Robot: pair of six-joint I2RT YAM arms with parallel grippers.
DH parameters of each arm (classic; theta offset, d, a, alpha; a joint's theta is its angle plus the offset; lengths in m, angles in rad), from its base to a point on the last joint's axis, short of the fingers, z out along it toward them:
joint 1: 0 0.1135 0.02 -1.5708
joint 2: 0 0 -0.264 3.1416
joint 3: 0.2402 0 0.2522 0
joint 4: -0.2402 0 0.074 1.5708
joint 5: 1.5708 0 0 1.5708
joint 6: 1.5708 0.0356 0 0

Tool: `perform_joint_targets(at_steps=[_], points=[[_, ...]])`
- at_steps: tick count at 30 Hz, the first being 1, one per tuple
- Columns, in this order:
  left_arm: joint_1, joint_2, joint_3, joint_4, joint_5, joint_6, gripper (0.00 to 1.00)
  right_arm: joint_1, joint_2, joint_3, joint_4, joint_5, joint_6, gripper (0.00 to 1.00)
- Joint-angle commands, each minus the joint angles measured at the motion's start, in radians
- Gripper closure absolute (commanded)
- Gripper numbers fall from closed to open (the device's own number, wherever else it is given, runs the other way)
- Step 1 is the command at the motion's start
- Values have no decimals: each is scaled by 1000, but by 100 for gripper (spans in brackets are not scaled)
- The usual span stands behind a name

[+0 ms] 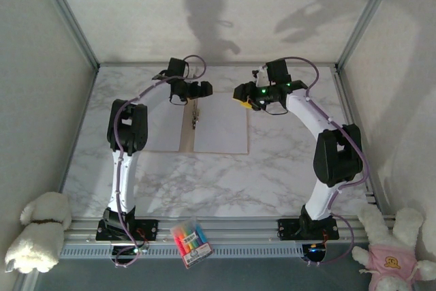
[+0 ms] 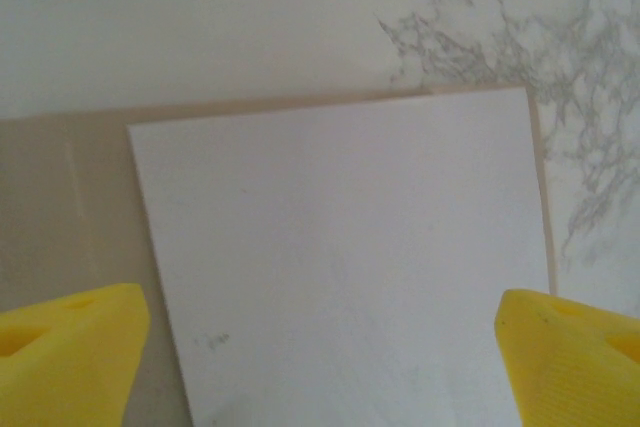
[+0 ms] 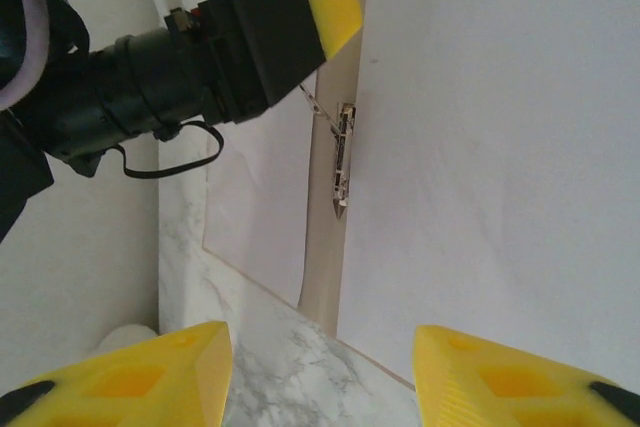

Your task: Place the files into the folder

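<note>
The tan folder (image 1: 187,140) lies open flat at the back middle of the marble table. White files cover both leaves: one sheet (image 1: 221,127) on the right leaf, one (image 1: 163,127) on the left. A small metal clip (image 1: 196,118) sits along the crease. My left gripper (image 1: 192,90) hovers over the folder's far edge near the crease, open, with the sheet (image 2: 340,247) and the tan leaf (image 2: 70,217) below its empty jaws (image 2: 320,357). My right gripper (image 1: 244,97) hangs by the folder's far right corner. It is open (image 3: 320,377) and empty above the right leaf.
A pack of coloured markers (image 1: 191,242) lies on the near rail between the arm bases. Plush toys sit at the near left (image 1: 37,230) and near right (image 1: 392,250) corners. Metal frame posts and walls close in the table's sides and back.
</note>
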State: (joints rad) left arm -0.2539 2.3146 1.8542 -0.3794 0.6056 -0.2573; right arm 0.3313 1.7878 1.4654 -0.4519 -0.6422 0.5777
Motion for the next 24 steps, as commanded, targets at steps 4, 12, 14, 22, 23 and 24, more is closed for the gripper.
perform_joint_targets(at_steps=[4,12,14,22,23,24], points=[[-26,-159,-145,-2,90,56,11,-1,-28,-32,50,-25,11,49],[-54,-359,-368,52,2,36,10,2,-91,-101,65,0,-28,49],[-53,-410,-447,101,-4,6,10,3,-121,-142,81,6,-25,49],[-27,-636,-680,173,-364,-183,10,31,-181,-210,88,36,-19,49],[-15,-662,-710,185,-405,-206,10,39,-184,-209,87,43,-16,49],[0,-679,-731,192,-429,-220,9,46,-188,-212,89,48,-11,49]])
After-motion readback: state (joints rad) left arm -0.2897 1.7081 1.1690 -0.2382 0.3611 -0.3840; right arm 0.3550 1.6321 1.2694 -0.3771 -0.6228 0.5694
